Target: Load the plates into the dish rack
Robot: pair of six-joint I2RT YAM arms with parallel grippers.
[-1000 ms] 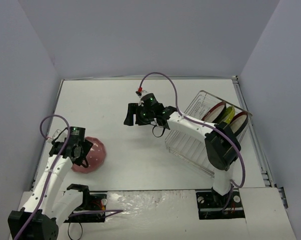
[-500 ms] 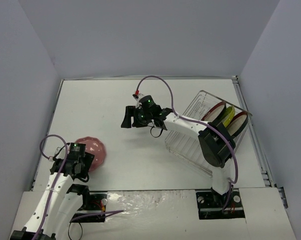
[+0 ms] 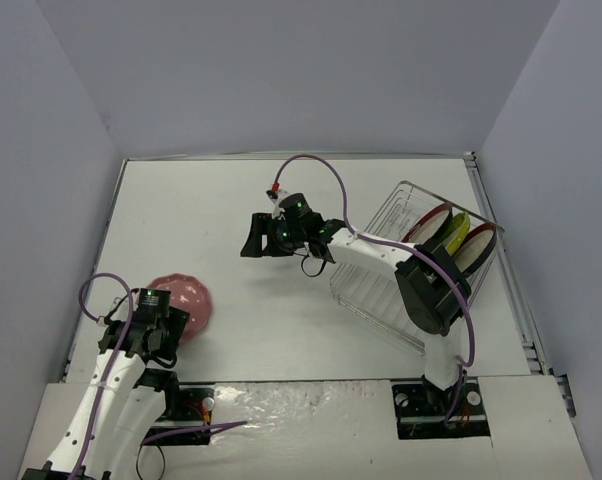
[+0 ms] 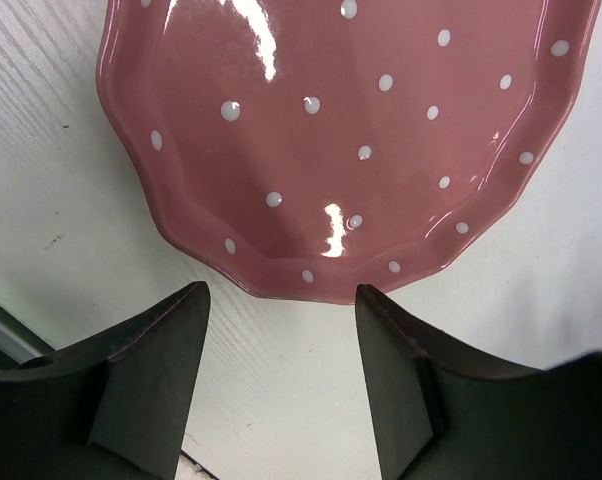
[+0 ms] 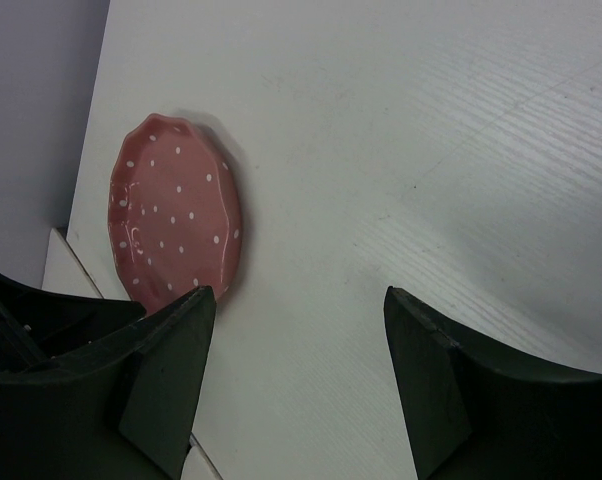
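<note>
Currently, dish rack [image 3: 377, 291] holds three plates [image 3: 457, 233].

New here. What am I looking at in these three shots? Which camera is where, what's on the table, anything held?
Two robot arms are bolted at the near edge of a white table, each ending in a two-finger gripper. The wide shot comes from a fixed camera above and behind them. The other two come from a camera on each wrist, so the dark wedges at the bottom are that arm's own fingers.

A pink plate with white dots lies flat at front left. On the right is a wire rack with three plates on edge: a red plate, a green plate and a second red plate.

The left gripper is open, just short of the pink plate's rim. The right gripper is open above mid-table. Nothing is held.
</note>
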